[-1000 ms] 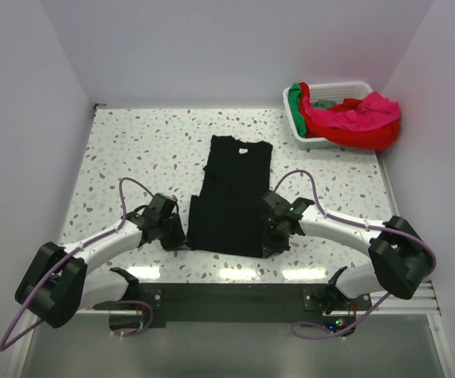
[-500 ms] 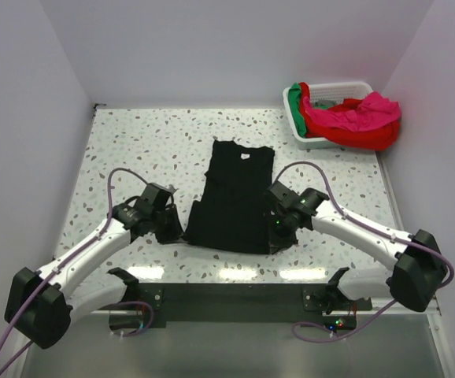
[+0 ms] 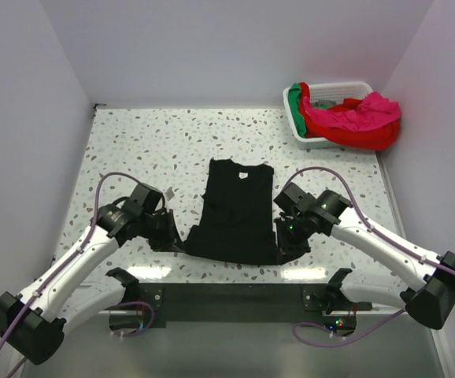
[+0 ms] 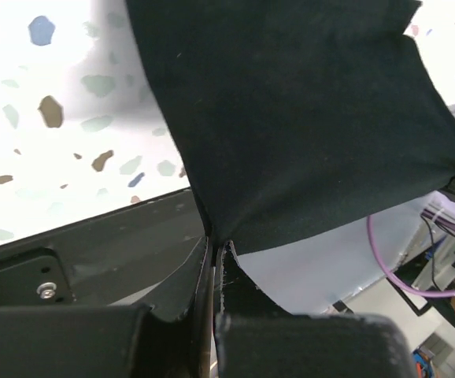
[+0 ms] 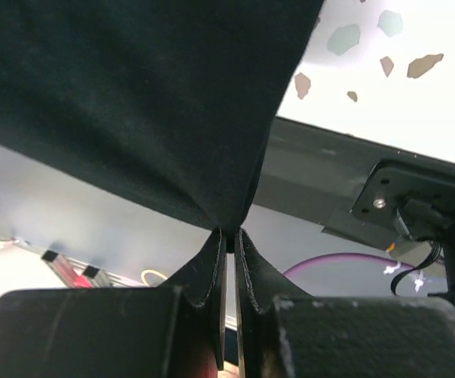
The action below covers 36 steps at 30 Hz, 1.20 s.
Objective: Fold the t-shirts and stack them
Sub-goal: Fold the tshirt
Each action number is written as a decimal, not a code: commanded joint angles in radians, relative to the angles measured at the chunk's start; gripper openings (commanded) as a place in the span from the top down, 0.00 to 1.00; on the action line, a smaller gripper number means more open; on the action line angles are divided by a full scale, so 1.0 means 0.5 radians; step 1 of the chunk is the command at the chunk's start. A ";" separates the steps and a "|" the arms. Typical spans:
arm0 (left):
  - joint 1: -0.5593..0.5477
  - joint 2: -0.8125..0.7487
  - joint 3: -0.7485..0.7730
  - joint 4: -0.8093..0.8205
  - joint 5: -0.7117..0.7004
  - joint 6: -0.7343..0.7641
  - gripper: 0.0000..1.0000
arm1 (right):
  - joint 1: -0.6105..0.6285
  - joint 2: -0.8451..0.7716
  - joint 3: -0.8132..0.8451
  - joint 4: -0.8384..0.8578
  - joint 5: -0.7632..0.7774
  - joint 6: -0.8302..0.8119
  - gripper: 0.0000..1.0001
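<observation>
A plain black t-shirt (image 3: 236,209) with a small white neck label lies lengthwise in the middle of the speckled table, sleeves folded in. My left gripper (image 3: 179,240) is shut on its near left hem corner; in the left wrist view the cloth (image 4: 290,118) hangs from the closed tips (image 4: 216,246). My right gripper (image 3: 284,250) is shut on the near right hem corner; the right wrist view shows cloth (image 5: 133,102) pinched between the tips (image 5: 229,235). The hem is lifted off the table. Red, magenta-pink and green shirts (image 3: 353,118) are heaped in the basket.
A white slatted basket (image 3: 302,134) stands at the far right corner. White walls close the table on three sides. A black mounting bar (image 3: 235,299) runs along the near edge between the arm bases. Purple cables loop off both arms.
Both grippers have lifted the shirt's near hem and drawn it toward the near edge. The arms have stretched out, and the shirt has slid slightly nearer.
</observation>
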 commanded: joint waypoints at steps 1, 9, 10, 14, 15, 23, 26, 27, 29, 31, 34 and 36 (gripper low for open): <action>-0.003 -0.015 0.116 -0.046 0.085 -0.018 1.00 | 0.006 -0.090 0.165 -0.258 0.022 0.067 1.00; -0.003 0.138 0.183 0.314 0.076 -0.113 1.00 | -0.098 -0.023 0.392 -0.338 0.390 0.101 1.00; -0.003 0.202 0.229 0.338 0.073 -0.098 1.00 | -0.126 -0.017 0.407 -0.335 0.390 0.079 1.00; -0.003 0.389 0.370 0.366 0.082 0.006 1.00 | -0.310 0.041 0.493 -0.320 0.378 -0.049 1.00; -0.003 0.417 0.386 0.378 0.101 0.034 1.00 | -0.331 0.060 0.514 -0.313 0.378 -0.062 1.00; 0.022 0.669 0.514 0.486 0.144 0.123 1.00 | -0.433 0.278 0.729 -0.277 0.451 -0.169 1.00; 0.080 0.770 0.585 0.486 0.159 0.194 1.00 | -0.488 0.345 0.775 -0.264 0.454 -0.194 1.00; 0.098 0.794 0.597 0.492 0.177 0.224 1.00 | -0.500 0.357 0.800 -0.255 0.451 -0.200 1.00; 0.153 0.856 0.625 0.519 0.208 0.252 1.00 | -0.534 0.409 0.840 -0.234 0.451 -0.212 1.00; 0.187 0.920 0.646 0.553 0.260 0.289 1.00 | -0.555 0.446 0.870 -0.225 0.451 -0.225 1.00; 0.243 1.027 0.689 0.584 0.325 0.341 1.00 | -0.601 0.517 0.919 -0.197 0.451 -0.246 1.00; 0.273 1.107 0.720 0.590 0.364 0.378 1.00 | -0.626 0.581 0.962 -0.179 0.451 -0.261 1.00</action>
